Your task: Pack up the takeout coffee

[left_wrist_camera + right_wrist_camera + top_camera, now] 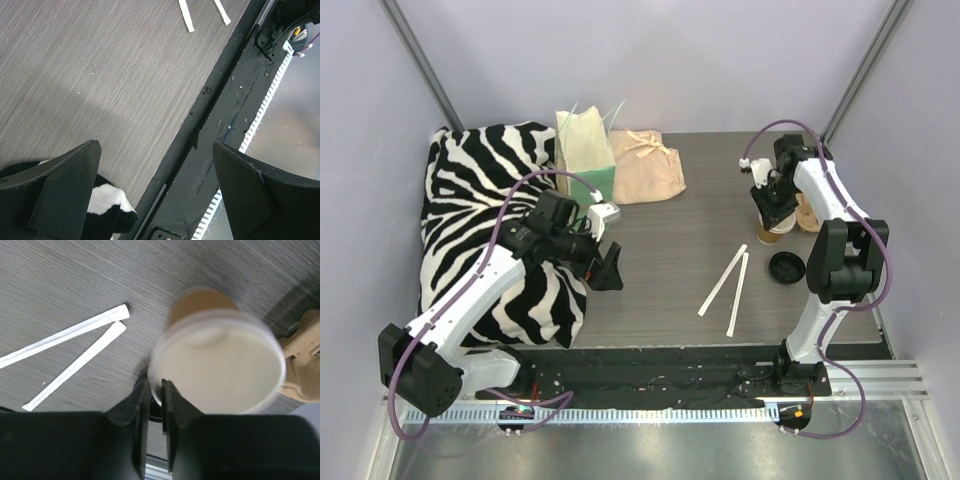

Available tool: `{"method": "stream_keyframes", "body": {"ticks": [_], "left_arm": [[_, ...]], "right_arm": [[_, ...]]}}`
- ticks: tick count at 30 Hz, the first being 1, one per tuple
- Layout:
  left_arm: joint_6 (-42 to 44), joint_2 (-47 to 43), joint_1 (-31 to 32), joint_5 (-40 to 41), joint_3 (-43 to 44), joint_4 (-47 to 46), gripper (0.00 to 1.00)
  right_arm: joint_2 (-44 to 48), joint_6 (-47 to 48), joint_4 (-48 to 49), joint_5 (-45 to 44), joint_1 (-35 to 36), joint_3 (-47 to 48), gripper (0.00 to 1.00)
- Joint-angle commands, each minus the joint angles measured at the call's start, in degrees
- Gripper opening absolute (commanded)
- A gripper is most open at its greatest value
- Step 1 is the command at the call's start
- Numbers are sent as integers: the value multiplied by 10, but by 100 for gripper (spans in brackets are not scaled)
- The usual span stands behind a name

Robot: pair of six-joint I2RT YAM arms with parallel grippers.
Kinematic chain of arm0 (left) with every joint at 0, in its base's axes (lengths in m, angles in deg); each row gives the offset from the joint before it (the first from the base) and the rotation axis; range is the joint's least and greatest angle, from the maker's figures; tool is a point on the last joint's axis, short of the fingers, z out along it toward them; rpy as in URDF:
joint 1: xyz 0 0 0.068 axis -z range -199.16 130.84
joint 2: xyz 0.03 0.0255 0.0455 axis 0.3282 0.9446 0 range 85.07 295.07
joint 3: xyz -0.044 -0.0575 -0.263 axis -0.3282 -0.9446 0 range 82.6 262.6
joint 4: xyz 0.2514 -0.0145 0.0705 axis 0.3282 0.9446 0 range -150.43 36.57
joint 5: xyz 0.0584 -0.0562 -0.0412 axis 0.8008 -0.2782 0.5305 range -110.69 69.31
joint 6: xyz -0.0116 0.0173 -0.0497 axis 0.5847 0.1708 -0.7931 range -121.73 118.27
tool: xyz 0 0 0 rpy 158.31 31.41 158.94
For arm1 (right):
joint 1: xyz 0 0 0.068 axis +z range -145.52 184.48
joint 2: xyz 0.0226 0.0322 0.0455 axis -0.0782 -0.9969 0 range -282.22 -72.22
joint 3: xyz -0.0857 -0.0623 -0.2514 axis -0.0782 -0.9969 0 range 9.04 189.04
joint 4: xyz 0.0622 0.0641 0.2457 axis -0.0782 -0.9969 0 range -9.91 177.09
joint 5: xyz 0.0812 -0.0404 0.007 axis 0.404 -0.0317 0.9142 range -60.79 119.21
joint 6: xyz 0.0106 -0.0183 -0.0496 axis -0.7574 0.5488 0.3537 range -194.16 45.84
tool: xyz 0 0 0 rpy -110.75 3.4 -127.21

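Observation:
No lidded cup is in view. A kraft-brown paper cup (773, 236) with a bare pale inside stands at the right of the table. My right gripper (772, 218) is shut on its rim; in the right wrist view one finger is inside the cup (220, 365) and one outside, with the gripper (155, 386) at the near rim. A loose black lid (787, 267) lies on the table just in front of the cup. My left gripper (607, 266) is open and empty at the left, above the table near its front edge (156, 146).
A zebra-print cloth (480, 200) covers the left side. A pale paper bag (585, 150) and a beige cloth pouch (648, 165) stand at the back. Two wrapped straws (725, 282) lie mid-table. A cardboard carrier (809, 216) sits beside the cup.

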Motion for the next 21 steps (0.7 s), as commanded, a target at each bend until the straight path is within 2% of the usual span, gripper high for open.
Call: {"method": "stream_keyframes", "body": {"ticks": [1,2,6,10,15,20,21], "left_arm": [[-1,5,6,-4,10,-31,99],[-4,9,8,-4,10,-33,99],[-38,26,35,17,19,-81,100],[-112,70,107,62,58,-159,100],[-285,186,129,59,139,-279,100],[-419,255,130,67,160,-439,100],[-469,265,130,69,167,-466,100]], "right_arm": [[3,6,5,-3,4,23,10],[3,3,5,-4,4,25,2],[34,-7,-5,-3,4,36,1],[76,-29,-15,25,4,27,1],[110,-72,-10,53,26,15,1],[133,-86,-3,70,44,-5,1],[139,-83,11,62,48,-16,1]]}}
